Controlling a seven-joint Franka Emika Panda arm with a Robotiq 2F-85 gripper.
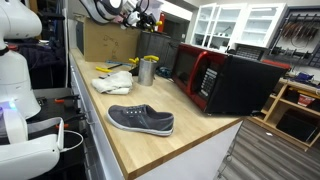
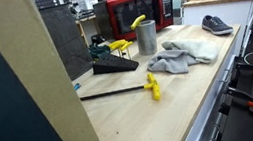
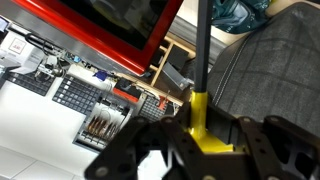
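In the wrist view my gripper (image 3: 200,142) is shut on the yellow handle (image 3: 205,125) of a tool whose black shaft (image 3: 203,50) runs up away from the jaws. Black fingers (image 3: 135,152) press in from both sides of the handle. In an exterior view the gripper (image 1: 143,12) hangs high above the far end of the wooden counter (image 1: 190,135), with a bit of yellow beside it. On either side of the tool the wrist view shows the red microwave (image 3: 120,30) and a grey quilted surface (image 3: 270,70).
On the counter lie a grey shoe (image 1: 141,119), crumpled towels (image 1: 113,82), a metal cup (image 1: 147,70) with a yellow item in it, and the red-and-black microwave (image 1: 225,78). A black stick with a yellow piece (image 2: 120,92) and a black wedge (image 2: 116,67) lie nearer the other camera.
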